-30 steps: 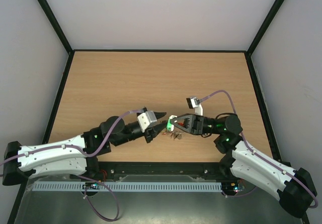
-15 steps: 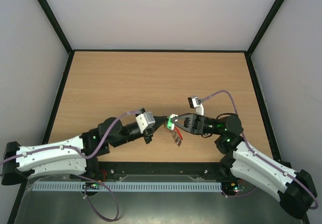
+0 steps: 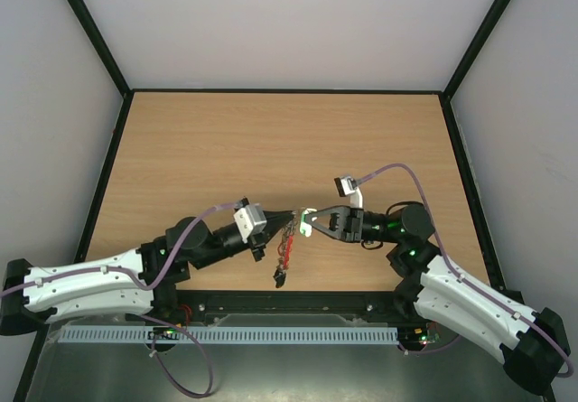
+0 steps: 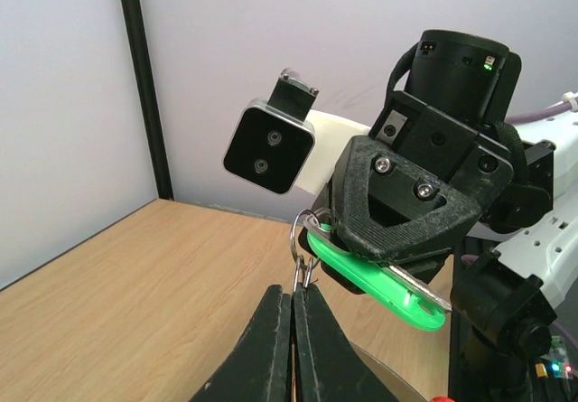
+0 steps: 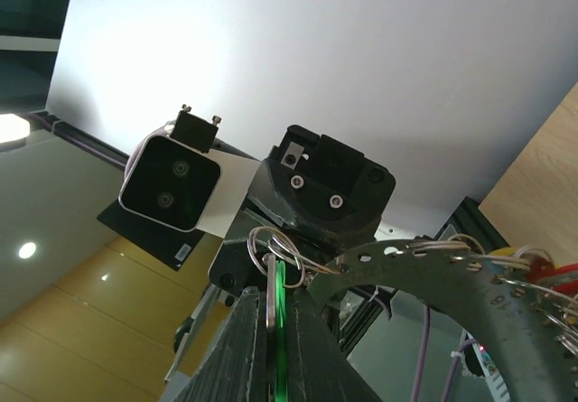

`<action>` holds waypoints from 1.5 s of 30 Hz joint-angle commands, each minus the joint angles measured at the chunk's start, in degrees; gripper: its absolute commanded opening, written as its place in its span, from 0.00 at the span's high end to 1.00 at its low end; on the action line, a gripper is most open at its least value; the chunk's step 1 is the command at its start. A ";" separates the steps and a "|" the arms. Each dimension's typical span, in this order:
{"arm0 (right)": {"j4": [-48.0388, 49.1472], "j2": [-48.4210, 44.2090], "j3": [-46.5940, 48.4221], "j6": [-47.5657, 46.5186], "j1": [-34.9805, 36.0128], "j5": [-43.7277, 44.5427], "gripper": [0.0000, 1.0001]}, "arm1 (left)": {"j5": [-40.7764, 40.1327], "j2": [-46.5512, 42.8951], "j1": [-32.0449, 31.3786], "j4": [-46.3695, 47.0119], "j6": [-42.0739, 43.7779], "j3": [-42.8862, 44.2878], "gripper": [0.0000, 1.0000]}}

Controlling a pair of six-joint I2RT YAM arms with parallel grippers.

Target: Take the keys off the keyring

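My left gripper (image 3: 290,214) and right gripper (image 3: 305,221) meet tip to tip above the table's near middle. The right gripper (image 5: 282,295) is shut on a green-headed key (image 4: 379,280) and its metal blade (image 5: 271,290). A small split ring (image 4: 292,235) joins that key to the keyring, which shows as a grey curved band with holes (image 5: 424,265) carrying wire loops and a red part (image 5: 560,280). The left gripper (image 4: 294,292) is shut on wire at the keyring's end. The other keys (image 3: 284,253) hang in a red and black cluster below the grippers.
The wooden table (image 3: 271,140) is bounded by black frame rails and white walls. The right wrist's camera box (image 4: 268,149) sits close in front of the left gripper. A purple cable (image 3: 397,169) loops over the right arm.
My left gripper was open beside the keys; it has shut on the keyring and drawn back left. The key cluster already hung in the air and now hangs stretched toward the near edge.
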 commanded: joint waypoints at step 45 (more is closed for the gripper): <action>-35.52 3.35 11.54 -26.52 4.36 1.07 0.85 | 28.85 3.42 16.10 39.50 -39.77 -8.31 0.98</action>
